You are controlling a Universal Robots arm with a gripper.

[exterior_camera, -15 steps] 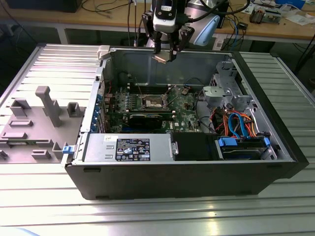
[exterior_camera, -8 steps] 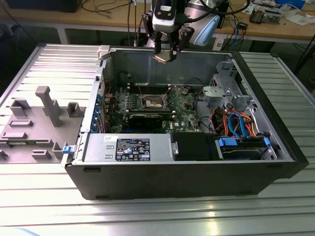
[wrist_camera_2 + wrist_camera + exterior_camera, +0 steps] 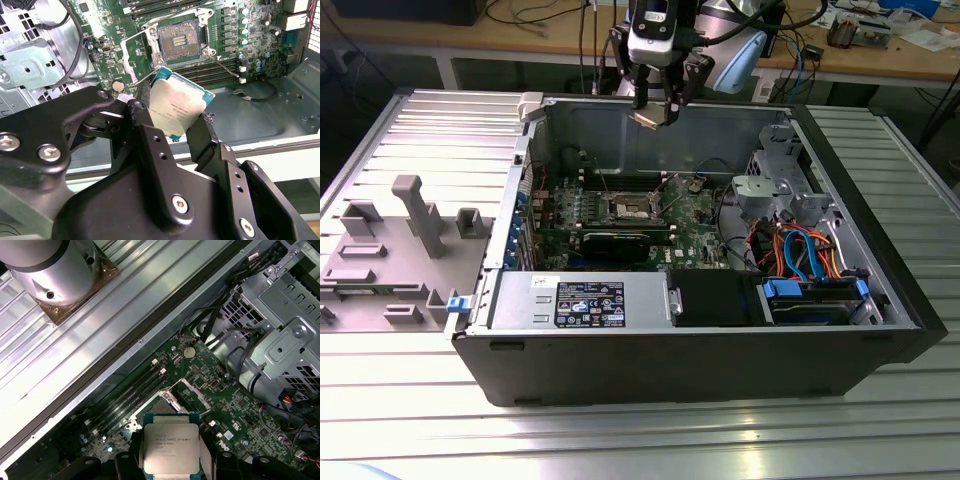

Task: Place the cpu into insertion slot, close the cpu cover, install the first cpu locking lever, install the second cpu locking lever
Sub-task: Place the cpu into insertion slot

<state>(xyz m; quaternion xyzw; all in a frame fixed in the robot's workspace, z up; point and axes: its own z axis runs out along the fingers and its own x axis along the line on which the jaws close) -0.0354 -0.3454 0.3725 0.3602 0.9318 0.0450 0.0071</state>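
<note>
The cpu [image 3: 177, 106], a flat square chip with a silvery top and green edge, is clamped between my black fingers [image 3: 201, 131]. My gripper [image 3: 655, 108] hangs shut on it high over the open computer case, near the back wall. Below it on the green motherboard [image 3: 695, 232] lies the insertion slot [image 3: 180, 41], uncovered, its contact field bare. The cpu cover [image 3: 134, 56], a thin silvery frame, stands swung up beside the slot. A wire locking lever [image 3: 226, 67] sticks out along the slot's other side. The first wrist view has the cpu [image 3: 170, 444] just short of the slot [image 3: 167, 399].
The black case [image 3: 680, 365] lies open on a ribbed metal table. A power supply [image 3: 582, 300] sits along its front wall, and a drive cage [image 3: 775, 195] with orange and blue cables [image 3: 805, 250] fills the exterior view's right. Grey fixtures [image 3: 415, 215] stand on the left.
</note>
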